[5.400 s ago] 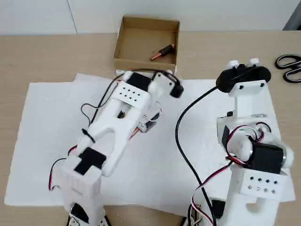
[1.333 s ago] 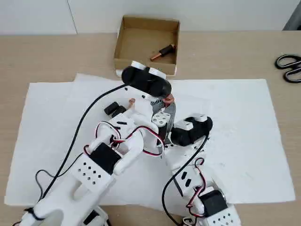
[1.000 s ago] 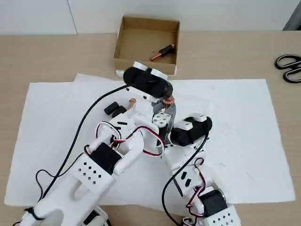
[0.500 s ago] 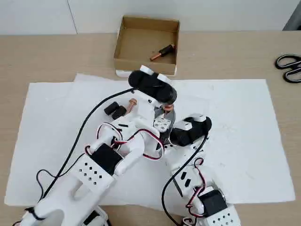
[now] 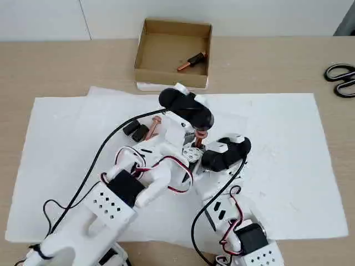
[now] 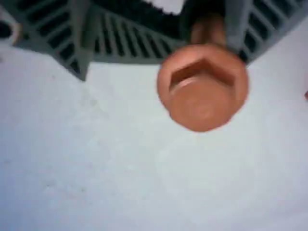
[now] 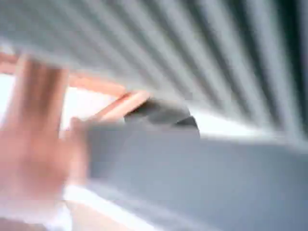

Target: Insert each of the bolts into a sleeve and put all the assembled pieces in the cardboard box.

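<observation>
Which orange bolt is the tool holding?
The bolt clamped in the left tool. The loose bolt lies on the paper; the boxed bolt rests in the cardboard box.

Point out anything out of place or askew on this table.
Nothing is spilled or damaged. A pair of scissors lies at the table's right edge, far from the work. The white paper is two overlapping sheets, one peeking out askew near the cardboard box.

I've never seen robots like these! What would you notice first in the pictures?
The left arm and right arm lean together mid-table over white paper. Between them, upright, is a shiny copper bolt, its hex head right at the left wrist camera. Beyond them, a cardboard box holds one finished piece.
</observation>
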`<state>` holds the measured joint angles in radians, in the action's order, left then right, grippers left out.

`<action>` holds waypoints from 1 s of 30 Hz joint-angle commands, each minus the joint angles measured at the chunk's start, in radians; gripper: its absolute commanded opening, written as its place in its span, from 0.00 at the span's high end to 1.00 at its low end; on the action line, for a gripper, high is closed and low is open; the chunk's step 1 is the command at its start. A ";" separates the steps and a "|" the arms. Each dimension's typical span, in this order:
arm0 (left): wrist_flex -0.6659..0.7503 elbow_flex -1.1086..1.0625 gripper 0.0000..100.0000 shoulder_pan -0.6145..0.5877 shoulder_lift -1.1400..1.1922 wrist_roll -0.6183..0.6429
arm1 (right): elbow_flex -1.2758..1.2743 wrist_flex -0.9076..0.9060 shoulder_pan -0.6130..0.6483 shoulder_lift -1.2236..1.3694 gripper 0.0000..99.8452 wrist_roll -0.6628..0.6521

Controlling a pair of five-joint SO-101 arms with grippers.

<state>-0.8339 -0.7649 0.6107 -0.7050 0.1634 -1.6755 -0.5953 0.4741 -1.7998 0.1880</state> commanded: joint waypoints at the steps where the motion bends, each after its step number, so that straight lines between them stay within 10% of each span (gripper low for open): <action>1: -0.114 0.117 0.76 -0.041 -0.035 -0.091 | -0.008 0.004 0.007 -0.015 1.00 0.008; 12: -0.537 0.415 0.73 -0.229 -0.035 -0.377 | -0.003 0.008 -0.001 -0.015 1.00 0.006; 20: -0.646 0.618 0.73 -0.681 -0.028 -0.256 | 0.186 0.001 -0.197 -0.001 1.00 -0.124; 30: -0.706 0.475 0.73 -0.758 -0.034 -0.161 | 0.865 0.010 -0.361 0.651 1.00 -0.256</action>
<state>-1.5351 -0.2862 -0.1396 -0.7173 -0.0161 -1.1354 -0.5969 0.1534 -1.4469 -0.0560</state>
